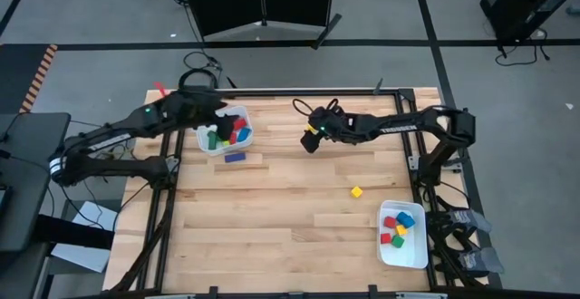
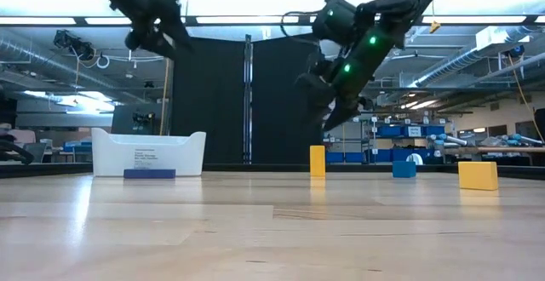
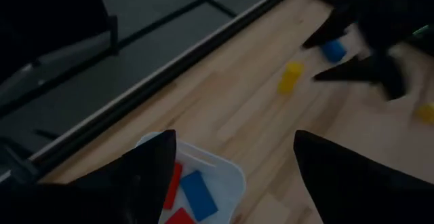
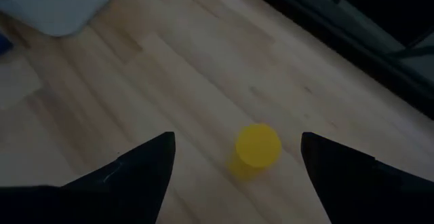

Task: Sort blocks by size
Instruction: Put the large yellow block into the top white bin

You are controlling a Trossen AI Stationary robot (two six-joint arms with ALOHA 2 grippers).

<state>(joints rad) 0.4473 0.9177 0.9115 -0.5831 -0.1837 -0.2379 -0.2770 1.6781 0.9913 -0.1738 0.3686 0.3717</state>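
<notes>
Farthest left, the left claw hangs high over the far-left tray with its fingers spread wide and nothing between them. That tray already carries a jumble of long blocks, red, blue and green. A blue bar lies flat on the table just beside the tray's near edge; lying low like that, it would best be pinched across its narrow width.

Toward the middle, the right claw is also raised and wide open, holding nothing, directly above an upright yellow bar that stands on end at the far side of the table. The blocks look like light, stiff, smooth-faced pieces, so a firm squeeze should not harm them, but the tall bar could topple if one finger arrives first. My judgement is to come straight down and close on two opposite sides of its round wall, a little above mid-height. A small blue block sits on the table near that bar.

Further right, a short yellow cube lies alone, a short way from the near-right tray. At the near right, the second tray holds short cubes in red, blue and yellow.
</notes>
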